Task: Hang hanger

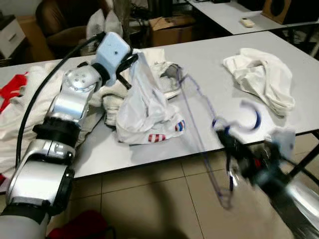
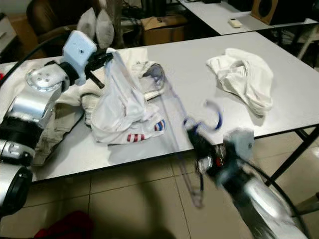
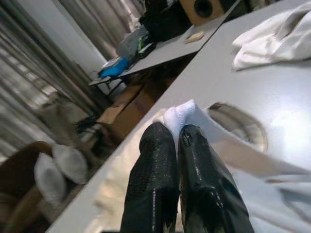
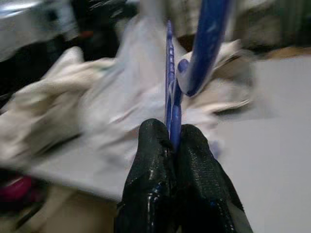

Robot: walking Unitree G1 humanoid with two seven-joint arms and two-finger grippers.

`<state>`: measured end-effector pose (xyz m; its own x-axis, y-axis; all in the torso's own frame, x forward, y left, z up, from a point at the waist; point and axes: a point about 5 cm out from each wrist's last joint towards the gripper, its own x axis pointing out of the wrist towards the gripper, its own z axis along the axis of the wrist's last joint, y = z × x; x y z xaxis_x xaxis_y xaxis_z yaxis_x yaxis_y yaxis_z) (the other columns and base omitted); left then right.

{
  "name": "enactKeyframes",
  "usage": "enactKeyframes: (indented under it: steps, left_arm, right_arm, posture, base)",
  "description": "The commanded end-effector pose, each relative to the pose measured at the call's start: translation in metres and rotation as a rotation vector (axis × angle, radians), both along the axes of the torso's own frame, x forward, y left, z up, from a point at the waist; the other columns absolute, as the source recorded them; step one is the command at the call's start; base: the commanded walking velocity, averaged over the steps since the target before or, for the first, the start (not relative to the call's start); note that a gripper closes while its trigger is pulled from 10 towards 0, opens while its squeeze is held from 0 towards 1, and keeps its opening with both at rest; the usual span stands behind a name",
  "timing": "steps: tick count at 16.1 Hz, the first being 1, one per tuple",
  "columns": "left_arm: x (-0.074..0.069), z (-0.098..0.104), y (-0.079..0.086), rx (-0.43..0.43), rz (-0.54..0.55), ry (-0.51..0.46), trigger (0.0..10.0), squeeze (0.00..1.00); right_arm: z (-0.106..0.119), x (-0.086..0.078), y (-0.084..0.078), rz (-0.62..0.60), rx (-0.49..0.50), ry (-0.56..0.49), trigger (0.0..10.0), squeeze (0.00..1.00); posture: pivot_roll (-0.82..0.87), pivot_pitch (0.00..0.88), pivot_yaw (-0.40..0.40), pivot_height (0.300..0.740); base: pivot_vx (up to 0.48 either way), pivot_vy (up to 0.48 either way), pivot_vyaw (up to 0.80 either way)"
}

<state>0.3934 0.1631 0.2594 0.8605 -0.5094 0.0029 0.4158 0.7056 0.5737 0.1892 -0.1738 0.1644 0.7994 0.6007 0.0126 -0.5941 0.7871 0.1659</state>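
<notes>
While the left gripper point(image 3: 176, 141) pinches a fold of the white garment point(image 1: 144, 107) and holds it lifted off the grey table point(image 1: 209, 59), the right gripper point(image 4: 171, 141) is clamped on the neck of the blue hanger point(image 1: 199, 124), just below its hook point(image 1: 251, 119). The hanger slants from beside the garment, over the table's near edge and down above the tiled floor point(image 1: 149, 199), blurred with motion. By my reading, the step in hand is working the hanger's shoulders into the shirt; hanging it up is not yet begun. The next move likely calls for the right arm to steer the frame in while the left keeps the opening taut. The table edge lies close beneath the wire and could catch it. A second white cloth point(image 1: 261, 79) sits well apart toward the robot's right, and more clothing point(image 1: 20, 109) lies heaped to its left, so the freest room is over the floor in front.
</notes>
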Motion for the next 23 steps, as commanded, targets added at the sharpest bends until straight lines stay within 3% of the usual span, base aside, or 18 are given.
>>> enactKeyframes:
  steps: [1, 5, 7, 10, 13, 17, 21, 22, 23]
  left_arm:
    - [0.001, 0.009, 0.001, 0.035, 0.009, -0.037, 0.0, 0.00]
    - [-0.004, 0.009, -0.012, 0.070, -0.070, -0.072, 0.0, 0.00]
    - [-0.018, 0.001, -0.030, 0.158, -0.241, -0.046, 0.0, 0.00]
    - [-0.025, -0.006, -0.037, 0.234, -0.297, -0.027, 0.0, 0.00]
    - [-0.032, -0.009, -0.044, 0.249, -0.345, -0.009, 0.0, 0.00]
    - [-0.028, -0.004, -0.038, 0.251, -0.294, -0.022, 0.0, 0.00]
    - [-0.042, -0.020, -0.055, 0.262, -0.466, 0.069, 0.0, 0.00]
    - [-0.040, -0.027, -0.058, 0.236, -0.458, 0.093, 10.0, 0.00]
    - [-0.034, -0.032, -0.055, 0.213, -0.407, 0.110, 10.0, 0.00]
  right_arm:
    - [0.007, -0.006, 0.003, 0.074, 0.028, -0.009, 10.0, 0.00]
    - [0.003, -0.009, 0.004, 0.146, 0.031, 0.053, 10.0, 0.00]
    - [0.003, 0.008, 0.004, 0.073, 0.059, 0.075, 10.0, 0.00]
    - [0.002, 0.015, 0.008, 0.068, 0.069, 0.094, 10.0, 0.00]
    - [0.001, 0.022, 0.010, 0.043, 0.069, 0.106, 10.0, 0.00]
    - [-0.007, 0.026, 0.007, -0.035, 0.059, 0.157, 10.0, 0.00]
    - [-0.009, 0.043, 0.015, -0.050, 0.107, 0.161, 10.0, 0.00]
    - [-0.009, 0.050, 0.021, -0.037, 0.131, 0.160, 10.0, 0.00]
    - [-0.010, 0.056, 0.025, -0.031, 0.145, 0.164, 10.0, 0.00]
  posture:
    - [-0.21, 0.000, 0.107, 0.740]
    - [-0.20, 0.000, 0.092, 0.740]
    - [-0.20, 0.000, 0.080, 0.740]
    - [-0.19, 0.000, 0.068, 0.740]
    - [-0.19, 0.000, 0.057, 0.740]
    - [-0.19, 0.000, 0.057, 0.740]
    - [-0.20, 0.000, 0.072, 0.740]
    - [-0.20, 0.000, 0.074, 0.740]
    - [-0.20, 0.000, 0.072, 0.740]
  base:
    - [0.000, 0.000, 0.00]
    - [0.000, 0.000, 0.00]
    - [0.000, 0.000, 0.00]
    - [0.000, 0.000, 0.00]
    - [0.000, 0.000, 0.00]
    - [0.000, 0.000, 0.00]
    - [0.000, 0.000, 0.00]
    - [0.000, 0.000, 0.00]
    - [0.000, 0.000, 0.00]
